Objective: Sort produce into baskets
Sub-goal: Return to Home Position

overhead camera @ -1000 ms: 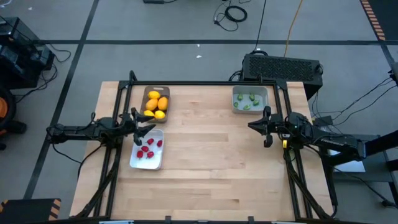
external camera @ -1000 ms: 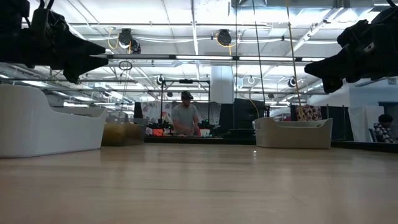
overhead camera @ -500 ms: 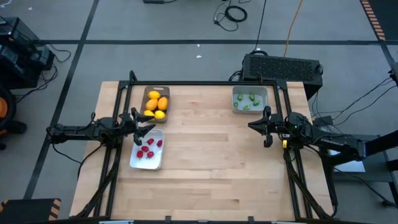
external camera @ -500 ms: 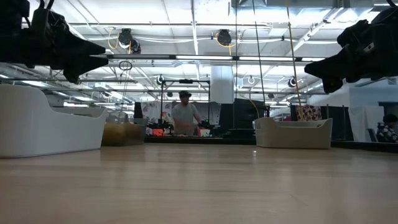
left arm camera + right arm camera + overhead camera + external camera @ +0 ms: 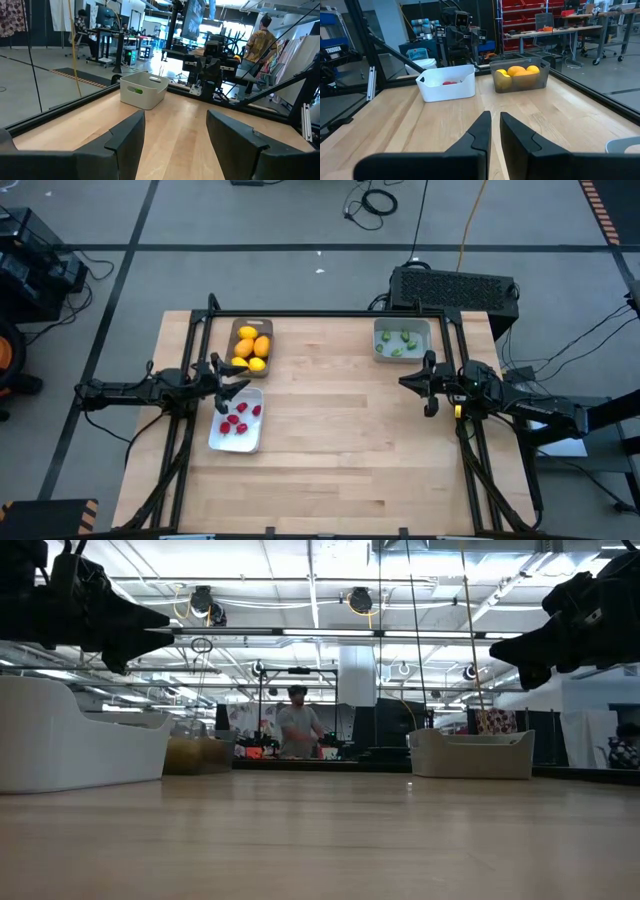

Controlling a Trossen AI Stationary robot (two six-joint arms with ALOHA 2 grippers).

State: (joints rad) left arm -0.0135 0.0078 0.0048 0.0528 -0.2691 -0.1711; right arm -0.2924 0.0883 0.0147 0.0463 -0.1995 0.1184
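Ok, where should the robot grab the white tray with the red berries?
Probably the rim of the white rectangular plastic tray, from straight above with the nearby left gripper: its thin upright wall fits between the jaws, and the small red berries lie mid-tray.

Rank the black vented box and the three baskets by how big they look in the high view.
1. Black vented box
2. White tray
3. Grey-brown tray and pale grey bin: they look about alike, so not ranked against each other.

Apart from the white lettering at the upper left of the right wrist view, no text, label or number can be read anywhere.
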